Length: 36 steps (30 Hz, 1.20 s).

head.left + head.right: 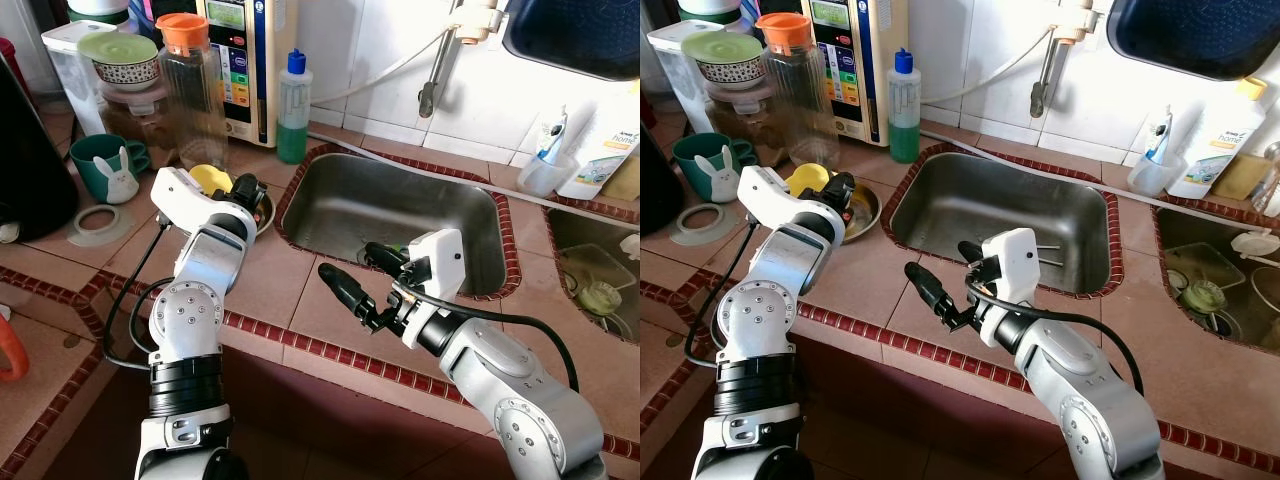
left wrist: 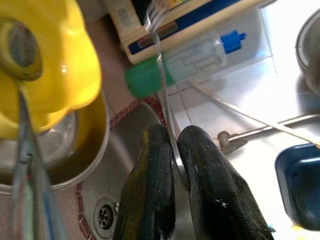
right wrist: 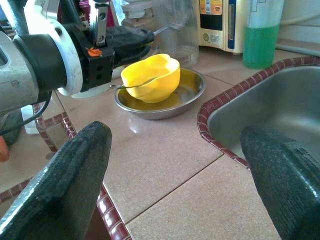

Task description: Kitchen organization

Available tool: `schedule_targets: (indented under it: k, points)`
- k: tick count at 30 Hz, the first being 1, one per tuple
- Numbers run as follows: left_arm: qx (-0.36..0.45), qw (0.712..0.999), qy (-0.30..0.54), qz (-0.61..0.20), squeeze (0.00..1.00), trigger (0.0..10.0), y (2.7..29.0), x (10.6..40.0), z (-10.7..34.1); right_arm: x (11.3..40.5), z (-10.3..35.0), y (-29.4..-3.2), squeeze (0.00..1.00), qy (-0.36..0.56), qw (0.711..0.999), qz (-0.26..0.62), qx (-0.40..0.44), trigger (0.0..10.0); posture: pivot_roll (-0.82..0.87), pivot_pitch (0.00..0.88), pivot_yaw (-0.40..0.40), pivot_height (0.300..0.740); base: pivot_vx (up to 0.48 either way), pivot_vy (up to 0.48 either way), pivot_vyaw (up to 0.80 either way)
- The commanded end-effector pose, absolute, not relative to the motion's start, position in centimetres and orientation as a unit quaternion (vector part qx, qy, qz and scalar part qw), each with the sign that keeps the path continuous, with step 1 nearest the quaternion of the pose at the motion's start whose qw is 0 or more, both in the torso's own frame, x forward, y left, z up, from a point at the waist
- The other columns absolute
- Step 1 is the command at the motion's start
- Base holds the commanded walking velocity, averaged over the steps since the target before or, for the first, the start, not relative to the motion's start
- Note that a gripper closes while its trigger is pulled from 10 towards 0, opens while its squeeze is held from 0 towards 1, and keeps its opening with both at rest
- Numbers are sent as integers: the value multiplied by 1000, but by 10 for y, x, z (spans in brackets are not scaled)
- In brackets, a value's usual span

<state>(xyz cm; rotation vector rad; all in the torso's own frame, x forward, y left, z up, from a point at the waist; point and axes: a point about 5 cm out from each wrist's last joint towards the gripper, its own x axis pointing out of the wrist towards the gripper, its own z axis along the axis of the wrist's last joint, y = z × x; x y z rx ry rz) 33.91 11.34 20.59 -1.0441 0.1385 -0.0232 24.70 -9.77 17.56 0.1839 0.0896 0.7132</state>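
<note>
Metal fork (image 2: 167,107) pinched in left tool (image 2: 175,165), over yellow bowl (image 3: 150,76)

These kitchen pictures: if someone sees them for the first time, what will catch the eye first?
Probably the bright yellow bowl, sitting in a steel dish on the tiled counter beside the sink. The left claw is over it, shut on a thin fork whose tip is clear of the bowl. The right claw hangs open over the counter's front edge near the sink.
</note>
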Motion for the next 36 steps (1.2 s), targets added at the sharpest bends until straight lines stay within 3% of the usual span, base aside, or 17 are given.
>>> schedule_targets:
  k: [1,26,36]
  points:
    - [-500,862,74,-37,0,0,96,335,208,250,179,-102,0,36,936,339,85,10000,42,16,-39,740,0,0,0]
    - [-431,892,82,-108,0,0,90,328,187,247,184,-103,0,24,930,348,116,10000,47,34,-36,740,0,0,0]
    - [-361,902,81,-223,0,0,76,321,187,271,194,-120,0,5,939,315,139,10000,57,61,-32,740,0,0,0]
